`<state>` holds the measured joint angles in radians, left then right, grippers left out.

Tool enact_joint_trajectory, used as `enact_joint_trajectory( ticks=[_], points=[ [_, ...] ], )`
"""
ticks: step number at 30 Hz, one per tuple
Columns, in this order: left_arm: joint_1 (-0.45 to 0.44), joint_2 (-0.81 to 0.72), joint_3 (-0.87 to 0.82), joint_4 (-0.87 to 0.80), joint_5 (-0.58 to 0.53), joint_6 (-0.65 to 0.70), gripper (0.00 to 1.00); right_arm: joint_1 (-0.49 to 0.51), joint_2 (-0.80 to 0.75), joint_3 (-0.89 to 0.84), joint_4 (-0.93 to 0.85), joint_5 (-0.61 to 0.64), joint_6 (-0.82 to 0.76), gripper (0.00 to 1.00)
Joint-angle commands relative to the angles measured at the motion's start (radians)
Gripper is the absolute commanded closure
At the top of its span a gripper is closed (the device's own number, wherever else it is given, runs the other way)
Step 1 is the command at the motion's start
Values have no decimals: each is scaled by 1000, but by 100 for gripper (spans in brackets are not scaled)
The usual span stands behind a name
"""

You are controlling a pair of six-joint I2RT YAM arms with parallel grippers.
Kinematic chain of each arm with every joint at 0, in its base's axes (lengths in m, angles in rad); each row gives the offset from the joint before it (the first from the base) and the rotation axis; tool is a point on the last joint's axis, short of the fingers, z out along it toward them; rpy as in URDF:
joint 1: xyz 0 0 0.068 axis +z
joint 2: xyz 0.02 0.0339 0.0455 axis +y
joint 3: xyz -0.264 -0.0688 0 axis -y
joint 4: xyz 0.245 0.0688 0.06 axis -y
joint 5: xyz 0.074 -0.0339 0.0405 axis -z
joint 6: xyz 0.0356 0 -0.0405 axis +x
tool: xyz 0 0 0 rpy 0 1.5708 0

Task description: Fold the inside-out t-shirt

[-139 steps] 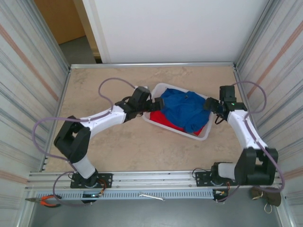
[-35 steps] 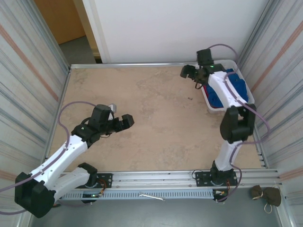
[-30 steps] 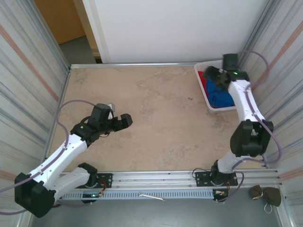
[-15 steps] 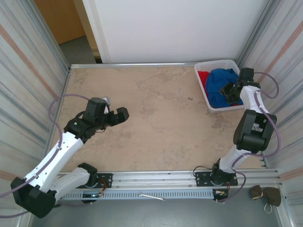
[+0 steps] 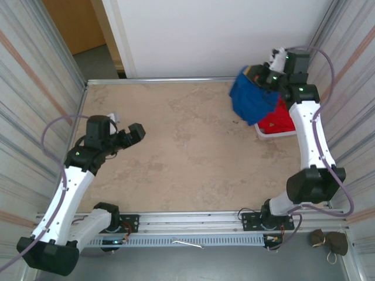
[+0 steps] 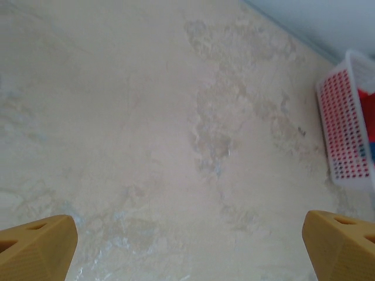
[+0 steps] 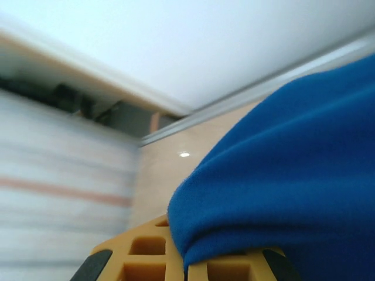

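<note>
Blue cotton, the t-shirt (image 5: 251, 100) hangs in a loose bunch below the right pincer (image 5: 261, 76). Its long axis runs down from the jaws toward the table (image 5: 193, 146). I cannot tell which end is the collar and which the hem. The right pincer is pressed together on a fold of the cloth, and in the wrist view the fabric drapes over its yellow finger (image 7: 176, 257). Just beneath it, toward its own arm, sits the white basket (image 5: 265, 133) with a red garment (image 5: 276, 121) inside. The left pincer (image 5: 124, 136) is spread wide and holds nothing, over bare table well apart from the shirt.
</note>
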<state>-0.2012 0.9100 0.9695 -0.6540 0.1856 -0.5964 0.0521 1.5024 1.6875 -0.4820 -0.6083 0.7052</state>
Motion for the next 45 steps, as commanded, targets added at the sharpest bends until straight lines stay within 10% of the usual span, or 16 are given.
enact_joint_trajectory(
  ticks=[1, 6, 9, 11, 18, 36, 45],
  points=[
    [90, 17, 53, -9, 144, 60, 1, 105, -47, 31, 111, -80, 144, 100],
    [155, 21, 67, -31, 205, 93, 1, 234, -59, -83, 181, -4, 189, 98],
    [155, 15, 44, -23, 203, 101, 1, 252, -69, -235, 185, 79, 153, 40],
    [155, 15, 23, -14, 210, 89, 1, 244, -89, -342, 166, 143, 117, 27],
    [155, 31, -65, 15, 216, 48, 1, 303, -201, -646, 110, 325, 20, 27],
    [154, 160, -166, -171, 99, 88, 1, 893, -11, -762, -52, 545, 65, 24],
    [-89, 19, -300, -315, -300, -253, 1, 940, 3, -902, 94, 500, 145, 21]
  ],
)
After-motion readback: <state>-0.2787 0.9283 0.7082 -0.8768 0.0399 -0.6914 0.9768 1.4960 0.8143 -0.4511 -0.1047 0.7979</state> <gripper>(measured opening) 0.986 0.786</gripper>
